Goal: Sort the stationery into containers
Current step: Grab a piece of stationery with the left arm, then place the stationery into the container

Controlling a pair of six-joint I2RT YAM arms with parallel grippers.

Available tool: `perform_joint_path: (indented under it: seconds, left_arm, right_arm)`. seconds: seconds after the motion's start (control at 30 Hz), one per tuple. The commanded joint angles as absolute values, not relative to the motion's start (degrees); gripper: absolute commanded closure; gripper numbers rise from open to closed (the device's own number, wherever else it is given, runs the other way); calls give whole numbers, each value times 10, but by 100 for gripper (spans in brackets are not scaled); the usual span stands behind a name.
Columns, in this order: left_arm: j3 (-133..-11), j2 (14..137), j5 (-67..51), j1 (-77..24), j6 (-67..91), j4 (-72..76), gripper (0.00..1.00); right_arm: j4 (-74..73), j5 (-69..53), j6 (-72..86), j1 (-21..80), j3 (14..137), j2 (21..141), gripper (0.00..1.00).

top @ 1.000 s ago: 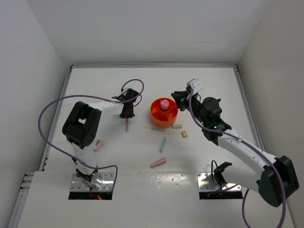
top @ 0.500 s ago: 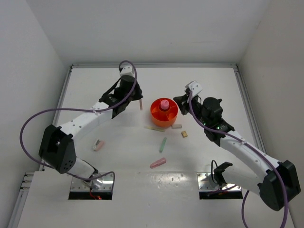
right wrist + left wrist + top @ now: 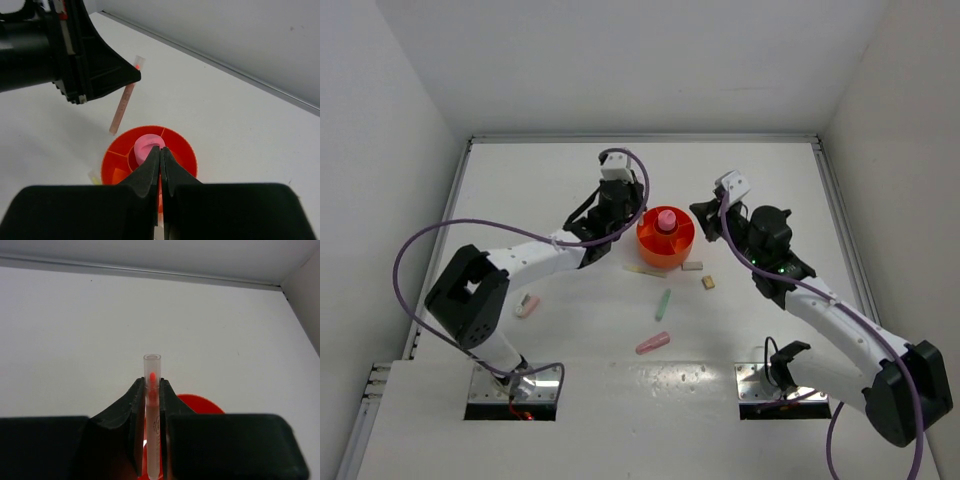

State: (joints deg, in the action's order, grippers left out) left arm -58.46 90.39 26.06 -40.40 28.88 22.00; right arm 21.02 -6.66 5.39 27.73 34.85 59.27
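Since the arms block a lot from above, going near to far. Pink stick (image 3: 652,343) lies closest to the bases, with the green stick (image 3: 663,304) just beyond it. A short pink piece (image 3: 527,305) sits off left by the left arm, too small to identify. Next are a beige block (image 3: 708,282) and a cream block (image 3: 692,266), near each other but apart. Cream stick (image 3: 642,270) lies along the near side of the orange tub (image 3: 648,243); can't tell if they touch.

The tub is round, with a divided ring around a central well. Pink-capped tube (image 3: 666,219) stands upright in the well. Compartment contents are unreadable, since the right wrist's own fingers cover the tub's near half.

Right gripper (image 3: 705,218) is pinched closed on nothing, at the tub's right edge. In its wrist view the tips sit right over the tube.

Left gripper (image 3: 625,212) is at the tub's far-left, clamped on a translucent pink pen (image 3: 125,100). The pen is tilted and off the table, its low end just outside the rim. From above it is mostly hidden under the wrist. In the left wrist view its bottom end shows just inside the frame's lower edge, and only a sliver of tub shows behind a finger.
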Motion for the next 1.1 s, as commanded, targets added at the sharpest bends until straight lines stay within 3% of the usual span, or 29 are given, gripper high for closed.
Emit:
perform_joint_path:
  seconds: [0.0,0.7,0.8,0.83,0.9,0.93,1.03,1.07]
  left_arm:
    - [-614,932,280,-409,253,306,100]
    - [-580,1034,242,-419,265,387,98]
    - [-580,1034,236,-425,265,375,89]
    - [-580,1034,236,-425,265,367,80]
    - [-574,1028,244,-425,265,355,73]
    - [-574,1020,250,-425,265,355,57]
    - [-574,997,277,-425,265,345,40]
    - [-574,991,282,-425,265,336,40]
  right_arm:
    - [246,-73,55,272,341,583,100]
    - [251,-78,71,246,336,572,100]
    - [251,-78,71,246,336,572,100]
    - [251,-78,71,241,336,572,100]
    - [251,-78,76,241,336,572,100]
    - [251,-78,76,241,336,572,100]
    - [251,-78,76,241,336,572,100]
    - [251,-78,76,236,336,572,100]
